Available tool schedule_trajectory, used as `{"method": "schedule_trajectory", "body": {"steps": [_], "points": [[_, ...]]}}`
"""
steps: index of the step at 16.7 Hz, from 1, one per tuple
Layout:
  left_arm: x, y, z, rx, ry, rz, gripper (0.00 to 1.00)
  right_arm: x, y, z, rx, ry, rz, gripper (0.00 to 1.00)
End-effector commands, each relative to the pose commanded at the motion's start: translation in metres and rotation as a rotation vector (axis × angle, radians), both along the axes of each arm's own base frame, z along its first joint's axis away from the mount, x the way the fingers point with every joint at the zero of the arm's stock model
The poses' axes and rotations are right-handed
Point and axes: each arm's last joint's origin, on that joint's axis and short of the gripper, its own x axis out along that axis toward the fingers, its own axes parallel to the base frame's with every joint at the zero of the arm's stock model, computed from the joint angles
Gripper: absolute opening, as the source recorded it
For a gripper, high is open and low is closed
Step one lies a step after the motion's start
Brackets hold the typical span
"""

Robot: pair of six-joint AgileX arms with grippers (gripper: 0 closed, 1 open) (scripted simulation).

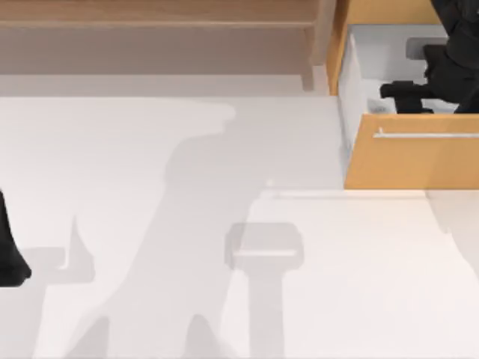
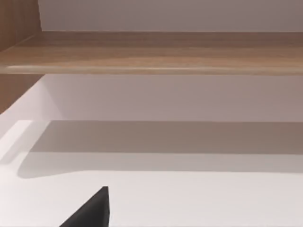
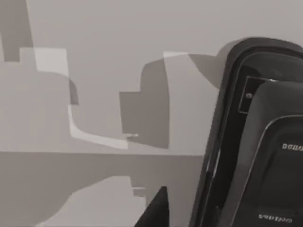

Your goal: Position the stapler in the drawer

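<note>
So here's what we've got. The drawer (image 1: 408, 161) sits at the far right corner of the surface (image 1: 150, 224). It's pulled open, with the orange-wood front and silver handle (image 1: 426, 135) facing the near edge and the white inner walls on show.

The stapler (image 1: 397, 94) is inside the drawer, low in the white box and just behind the front panel. It's the only loose thing we can see in there. From above, its long axis runs roughly front to back, toward the drawer front. Our right gripper points at the drawer's left wall but stops short of it. The stapler's near end disappears behind the drawer's front panel.

In the right wrist view the stapler (image 3: 265, 156) is very close, with a rounded end, some pale lettering on its body and the white drawer interior behind it.

Our right end effector (image 1: 438, 82) is reaching down into the drawer from the far right, right up against the stapler. Honestly, we can't tell whether it's clenched on the stapler or has released it.

Our left end effector (image 1: 9, 258) is parked at the left edge of the surface, well away from the drawer, and we can't tell its state either.

The grey-brown shelf (image 1: 157, 22) runs along the far edge, left of the drawer. The left wrist view looks at that shelf (image 2: 151, 52).
</note>
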Motion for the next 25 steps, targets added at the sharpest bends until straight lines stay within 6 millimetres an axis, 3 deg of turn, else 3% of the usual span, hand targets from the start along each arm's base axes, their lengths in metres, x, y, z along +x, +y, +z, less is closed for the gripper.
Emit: {"method": "schedule_trajectory", "body": {"steps": [2,13,20,25], "points": [[0.0,0.0,0.0,0.0,0.0,0.0,1.0,0.0,0.0,0.0,0.0,0.0,0.0,1.0],[0.0,0.0,0.0,0.0,0.0,0.0,1.0,-0.001,0.002,0.005,0.004,-0.023,0.009,1.0],[0.0,0.0,0.0,0.0,0.0,0.0,1.0,-0.016,0.003,0.063,0.031,-0.376,0.135,1.0],[0.0,0.0,0.0,0.0,0.0,0.0,1.0,-0.046,0.037,0.08,-0.004,-0.695,0.413,1.0]]}}
